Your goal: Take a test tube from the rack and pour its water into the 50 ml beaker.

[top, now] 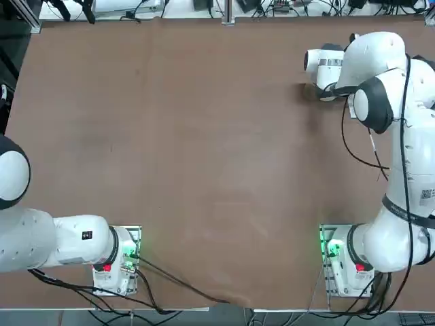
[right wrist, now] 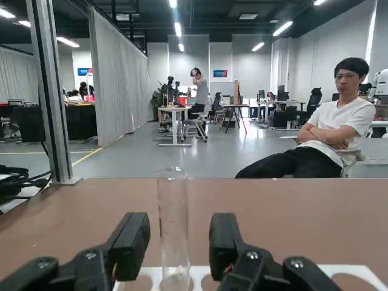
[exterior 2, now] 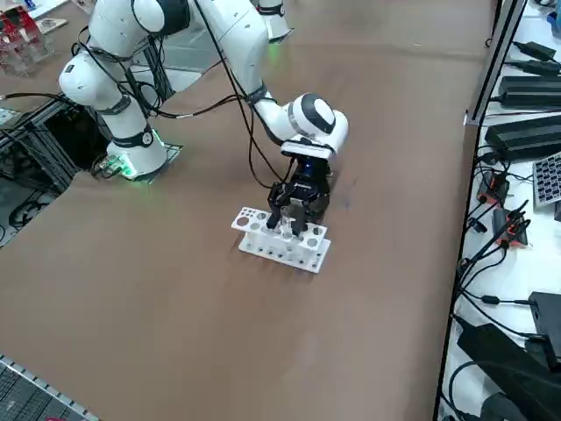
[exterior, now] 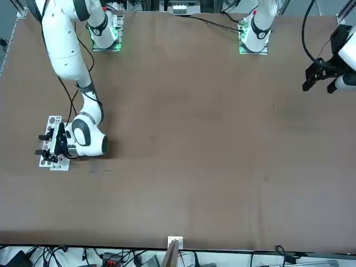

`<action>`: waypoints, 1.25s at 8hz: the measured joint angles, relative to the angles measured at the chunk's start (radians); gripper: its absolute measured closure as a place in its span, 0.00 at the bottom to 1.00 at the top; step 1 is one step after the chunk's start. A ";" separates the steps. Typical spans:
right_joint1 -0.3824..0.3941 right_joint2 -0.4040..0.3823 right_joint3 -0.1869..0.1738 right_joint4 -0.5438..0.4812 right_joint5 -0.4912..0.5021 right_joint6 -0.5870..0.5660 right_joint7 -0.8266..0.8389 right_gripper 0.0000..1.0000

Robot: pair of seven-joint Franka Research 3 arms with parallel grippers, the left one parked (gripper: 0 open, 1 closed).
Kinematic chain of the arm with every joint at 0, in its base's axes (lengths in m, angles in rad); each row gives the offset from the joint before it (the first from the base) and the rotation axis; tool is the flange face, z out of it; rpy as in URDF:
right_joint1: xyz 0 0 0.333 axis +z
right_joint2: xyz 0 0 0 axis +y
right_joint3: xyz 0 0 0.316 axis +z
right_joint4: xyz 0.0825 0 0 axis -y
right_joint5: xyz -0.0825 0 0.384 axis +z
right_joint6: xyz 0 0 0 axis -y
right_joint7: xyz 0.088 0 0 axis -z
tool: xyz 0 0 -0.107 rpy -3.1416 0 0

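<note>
This is a robotics lab in an open, office-like hall: robot arms on a brown worktop, black cables and electronics along its edge, farther desks, swivel chairs, strip lights, a grey curtain.

Tube: one, clear glass, slim, round-rimmed; upright in the rack, between the fingers of the right gripper, apart from both, its rim reaching beyond the fingertips. Contents indistinct.

Rack: one, white, oblong, two-tiered, with two rows of round holes in its top plate; upright on its base, directly below the right gripper.
</note>
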 joint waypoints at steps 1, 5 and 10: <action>0.000 0.005 0.000 0.000 0.000 -0.006 0.000 0.41; 0.000 0.012 0.000 0.000 -0.004 -0.009 -0.003 0.63; 0.004 0.012 0.000 0.010 -0.010 -0.013 -0.040 0.77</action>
